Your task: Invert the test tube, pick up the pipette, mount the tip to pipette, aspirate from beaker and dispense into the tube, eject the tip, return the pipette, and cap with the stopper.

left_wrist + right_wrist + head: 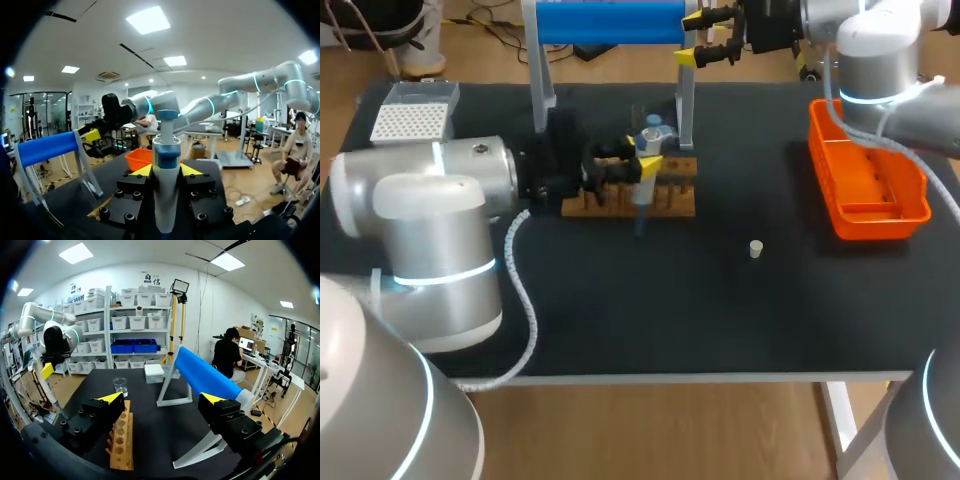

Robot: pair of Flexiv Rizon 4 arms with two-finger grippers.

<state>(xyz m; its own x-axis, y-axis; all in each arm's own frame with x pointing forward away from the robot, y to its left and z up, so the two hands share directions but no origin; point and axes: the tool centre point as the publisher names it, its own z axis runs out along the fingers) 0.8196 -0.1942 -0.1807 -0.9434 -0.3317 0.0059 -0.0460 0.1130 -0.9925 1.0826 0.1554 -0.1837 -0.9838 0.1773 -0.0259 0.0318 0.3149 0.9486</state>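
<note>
In the head view my left gripper (648, 158) hangs over the wooden rack (620, 202), shut on the white and blue pipette (644, 190), which points down. The left wrist view has the pipette (165, 185) upright between the yellow tips of the left gripper (166, 171). At the table's back, by the blue roller stand (610, 22), my right gripper (705, 40) stands open and empty. From the right wrist, the right gripper (162, 399) looks over the rack (121, 440) toward a glass beaker (120, 386). A small pale stopper (756, 248) lies on the mat. No test tube is clear to me.
An orange tray (870, 190) sits at the right edge of the black mat. A white tip box (415, 115) stands at the back left. The roller stand's white legs (686, 100) rise just behind the rack.
</note>
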